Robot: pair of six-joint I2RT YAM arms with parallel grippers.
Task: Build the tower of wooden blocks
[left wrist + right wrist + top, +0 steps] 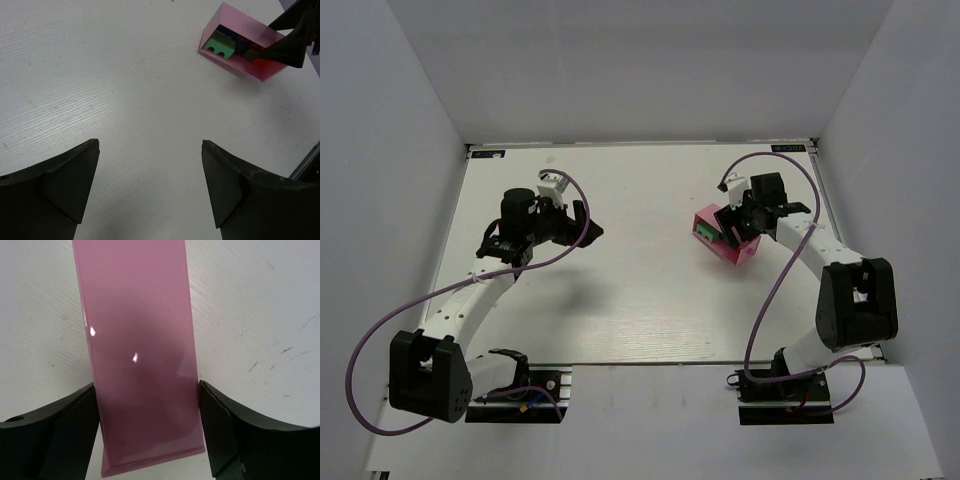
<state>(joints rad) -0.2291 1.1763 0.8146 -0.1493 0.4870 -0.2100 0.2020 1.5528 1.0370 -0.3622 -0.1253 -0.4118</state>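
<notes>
Right tool (147, 385) clamps pink box (135, 315); left tool (150, 142) released; left wrist and top external show wood blocks (222, 46) inside.

The pink box (243, 26) hides most of the wood blocks (220, 46) inside.

The wood blocks (235, 46) sit packed close together inside a pink box (252, 30). The box lies on its side on the far right part of the table (125, 100), with its open face turned left. Foremost at the mouth is a green block (220, 46) with two arched notches along one edge. A blue block (229, 33) shows behind it, and a dark olive-grey block (251, 53) sits deeper in. A red-orange block (260, 63) shows at the box's near wall. Any further blocks cannot be told apart.
</notes>
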